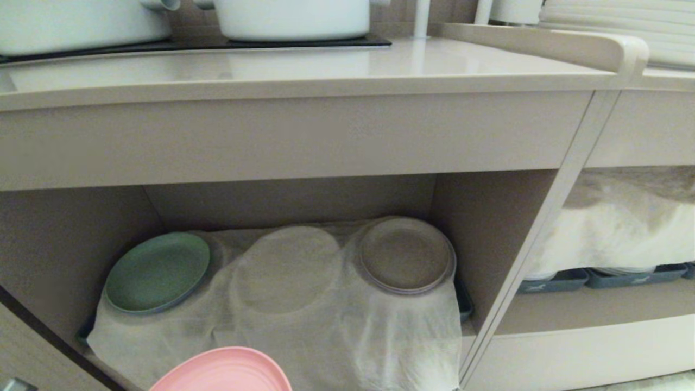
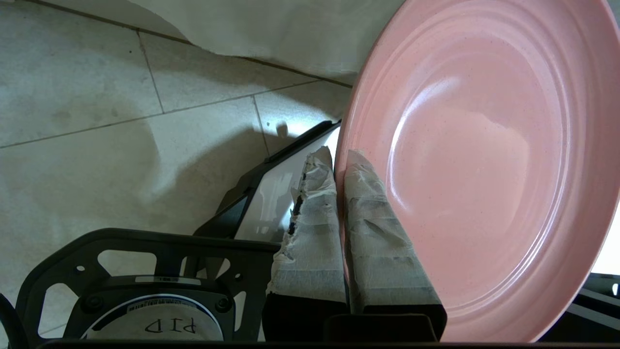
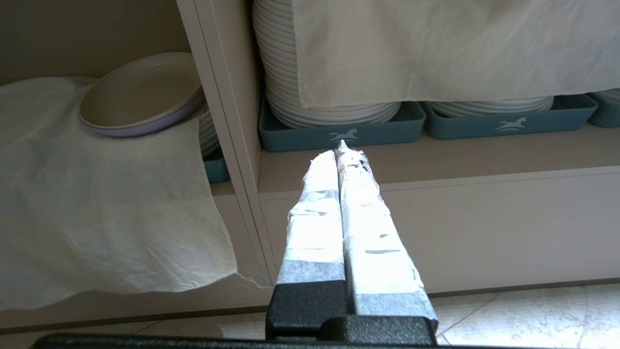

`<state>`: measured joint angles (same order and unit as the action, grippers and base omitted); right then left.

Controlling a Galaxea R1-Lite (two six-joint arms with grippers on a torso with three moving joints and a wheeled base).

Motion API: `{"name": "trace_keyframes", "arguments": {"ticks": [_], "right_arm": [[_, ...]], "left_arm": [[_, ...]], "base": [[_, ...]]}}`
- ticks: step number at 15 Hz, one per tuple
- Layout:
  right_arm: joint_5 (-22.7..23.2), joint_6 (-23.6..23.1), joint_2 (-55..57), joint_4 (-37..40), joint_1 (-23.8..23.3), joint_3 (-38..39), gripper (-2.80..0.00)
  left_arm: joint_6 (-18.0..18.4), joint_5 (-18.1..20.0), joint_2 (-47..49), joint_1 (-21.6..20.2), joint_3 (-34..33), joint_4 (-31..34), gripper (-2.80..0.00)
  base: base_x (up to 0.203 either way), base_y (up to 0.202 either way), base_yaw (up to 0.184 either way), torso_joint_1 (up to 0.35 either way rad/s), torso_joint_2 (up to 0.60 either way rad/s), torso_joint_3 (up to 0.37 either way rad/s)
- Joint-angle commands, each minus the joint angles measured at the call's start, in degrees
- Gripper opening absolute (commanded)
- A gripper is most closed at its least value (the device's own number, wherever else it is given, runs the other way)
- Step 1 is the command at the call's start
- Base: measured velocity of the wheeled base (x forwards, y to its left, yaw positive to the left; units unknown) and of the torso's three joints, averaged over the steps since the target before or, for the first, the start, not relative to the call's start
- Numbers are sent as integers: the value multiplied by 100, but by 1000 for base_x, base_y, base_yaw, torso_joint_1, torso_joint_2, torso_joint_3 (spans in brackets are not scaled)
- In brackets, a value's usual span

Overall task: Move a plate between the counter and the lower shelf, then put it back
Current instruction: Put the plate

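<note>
The pink plate point(image 1: 223, 372) shows at the bottom edge of the head view, in front of and below the lower shelf point(image 1: 282, 326) with its draped white cloth. In the left wrist view my left gripper point(image 2: 339, 157) is shut on the rim of the pink plate point(image 2: 484, 165), one taped finger on each face. The plate hangs tilted above the tiled floor point(image 2: 97, 121). The beige counter point(image 1: 304, 68) with its black hob point(image 1: 195, 43) lies bare at the front. My right gripper point(image 3: 341, 148) is shut and empty, parked low in front of the neighbouring compartment.
On the shelf cloth lie a green plate point(image 1: 157, 271) at left and a brown-grey plate point(image 1: 407, 255) at right. White pots point(image 1: 293, 19) stand on the hob. Dark trays point(image 3: 339, 131) with stacked white plates fill the compartment to the right, behind a divider point(image 1: 521, 260).
</note>
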<state>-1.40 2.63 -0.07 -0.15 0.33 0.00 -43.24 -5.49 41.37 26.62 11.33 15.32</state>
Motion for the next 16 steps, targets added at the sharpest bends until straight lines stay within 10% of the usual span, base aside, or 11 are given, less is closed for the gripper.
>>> {"name": "trace_keyframes", "arguments": {"ticks": [1,16], "right_arm": [[0,1,7,-2,2,0,-280],[0,1,7,-9,2,0,-280]], "left_arm": [[-27,-5,21,1,1,6,-280],[-27,-5,-51,1,19,131,-280]], "base": [[0,0,0,0,0,0],[0,0,0,0,0,0]]}}
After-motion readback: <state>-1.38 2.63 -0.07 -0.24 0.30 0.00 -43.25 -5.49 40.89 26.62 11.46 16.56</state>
